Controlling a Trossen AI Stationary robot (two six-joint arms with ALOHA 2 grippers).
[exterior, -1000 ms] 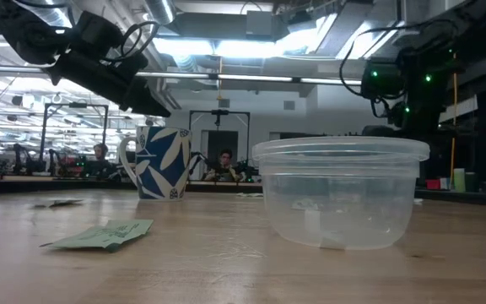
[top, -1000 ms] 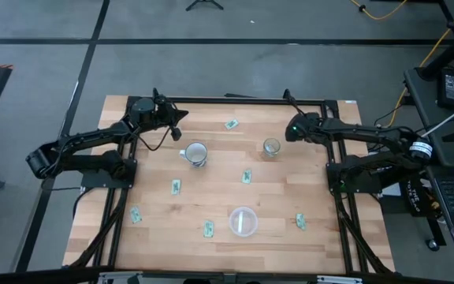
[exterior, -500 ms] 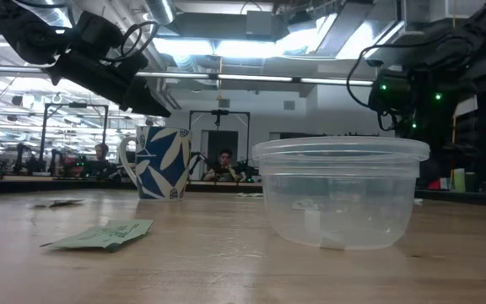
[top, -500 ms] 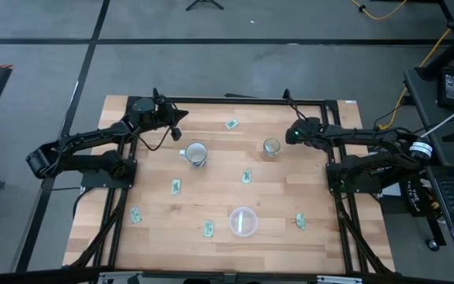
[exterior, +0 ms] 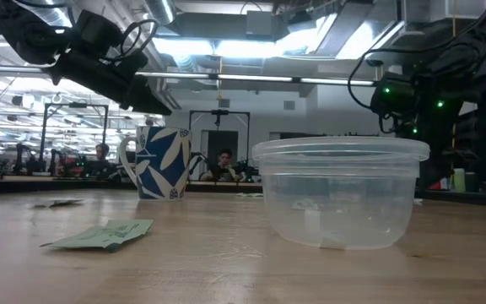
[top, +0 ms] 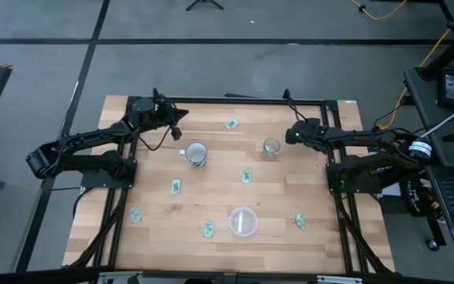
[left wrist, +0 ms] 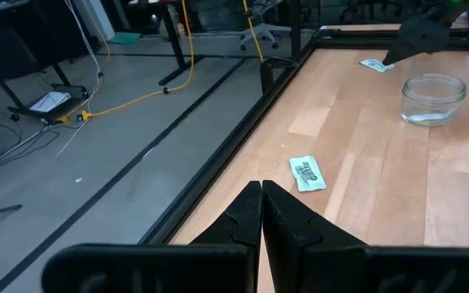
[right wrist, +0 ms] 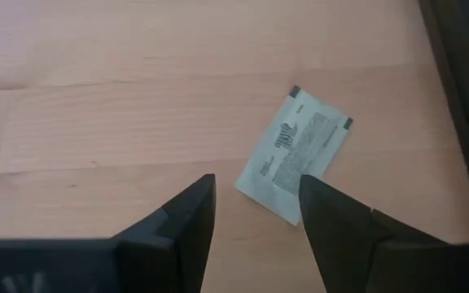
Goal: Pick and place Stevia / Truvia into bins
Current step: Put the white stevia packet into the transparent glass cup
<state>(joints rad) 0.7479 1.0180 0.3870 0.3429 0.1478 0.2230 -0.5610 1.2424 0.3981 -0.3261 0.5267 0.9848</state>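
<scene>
High view: right gripper (top: pixel 291 136) hanging just beside the glass cup (top: pixel 271 147), on its right-arm side; left gripper (top: pixel 178 115) parked near the mug (top: pixel 195 153). Sachets (top: pixel 247 177) scattered flat around the round container (top: pixel 243 221), none binned yet.

Low view: container (exterior: pixel 341 203) looks empty, though hard to be sure through clear plastic.

Left wrist: fingers pressed together, empty.

Right wrist: fingers (right wrist: pixel 181 220) spread, sachet (right wrist: pixel 295 163) beyond them on bare wood. Step: approach for pick. Next: descend, straddle sachet, close.
</scene>
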